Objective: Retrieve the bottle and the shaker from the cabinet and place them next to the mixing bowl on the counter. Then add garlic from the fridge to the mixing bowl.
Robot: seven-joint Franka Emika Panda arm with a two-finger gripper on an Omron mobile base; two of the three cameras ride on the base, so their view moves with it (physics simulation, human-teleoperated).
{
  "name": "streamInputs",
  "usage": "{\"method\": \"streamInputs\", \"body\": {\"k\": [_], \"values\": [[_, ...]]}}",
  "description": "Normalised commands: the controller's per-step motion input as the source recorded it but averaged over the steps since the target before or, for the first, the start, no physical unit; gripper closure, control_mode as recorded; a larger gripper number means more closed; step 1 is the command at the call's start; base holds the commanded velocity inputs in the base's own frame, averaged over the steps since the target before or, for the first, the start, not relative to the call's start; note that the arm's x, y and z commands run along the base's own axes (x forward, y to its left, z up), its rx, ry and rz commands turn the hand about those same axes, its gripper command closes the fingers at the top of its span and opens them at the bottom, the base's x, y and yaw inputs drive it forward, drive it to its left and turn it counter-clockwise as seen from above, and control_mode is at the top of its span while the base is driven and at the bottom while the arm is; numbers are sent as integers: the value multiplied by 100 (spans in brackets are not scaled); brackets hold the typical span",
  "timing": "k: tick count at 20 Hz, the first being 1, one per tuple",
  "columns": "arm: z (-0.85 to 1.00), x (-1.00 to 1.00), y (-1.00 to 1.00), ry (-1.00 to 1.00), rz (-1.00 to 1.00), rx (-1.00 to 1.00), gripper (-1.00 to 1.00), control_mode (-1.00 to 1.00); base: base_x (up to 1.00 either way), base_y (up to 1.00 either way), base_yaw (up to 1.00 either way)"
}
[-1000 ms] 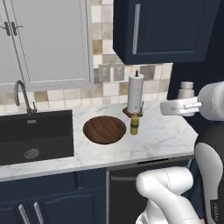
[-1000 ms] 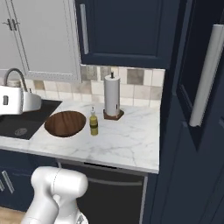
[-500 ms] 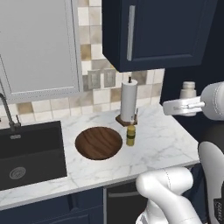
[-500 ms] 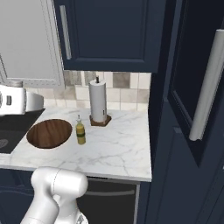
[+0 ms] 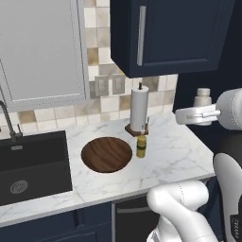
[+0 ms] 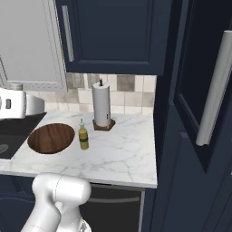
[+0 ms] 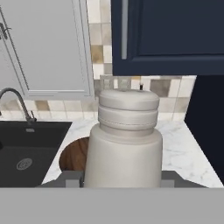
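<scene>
We see the shaker (image 7: 124, 140) upright and close up in the hand view, pale grey-white with a ribbed round cap, clamped between the gripper (image 7: 121, 178) fingers at its base. In the left base view the shaker (image 5: 203, 98) sits up in the air at the right, above and past the right end of the counter (image 5: 179, 151), on the end of the arm. In the right base view its cap (image 6: 16, 86) pokes up at the left edge over the white hand.

The bottle (image 5: 141, 145) stands upright on the counter, just right of the mixing bowl (image 5: 107, 154), close but apart from it. The right base view gives the same: bottle (image 6: 83, 137) right of the bowl (image 6: 51, 137), small gap between. Bowl looks bare inside.

Behind the bottle, a white paper towel roll (image 5: 139, 108) on a brown base, near the tiled wall. Left of the bowl, a black sink (image 5: 28, 165) with a curved faucet (image 5: 9, 123). A navy upper cabinet (image 5: 170, 33) hangs shut over the roll, a grey-white cabinet (image 5: 40, 47) to its left. A tall navy panel with a long pale handle (image 6: 213, 90) stands at the right.
</scene>
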Motion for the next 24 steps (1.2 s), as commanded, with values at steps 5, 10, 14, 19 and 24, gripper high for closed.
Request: {"method": "streamInputs", "body": {"k": [5,10,14,19,24], "values": [[0,26,0,9,7,0,100,-100,9,0,0],[0,45,14,19,29,1,100,-100,0,0,0],[-1,41,9,7,31,0,100,-100,0,0,0],[-70,40,4,-3,25,-3,100,-100,0,0,0],[-100,23,6,-9,24,-4,100,-100,0,0,0]]}}
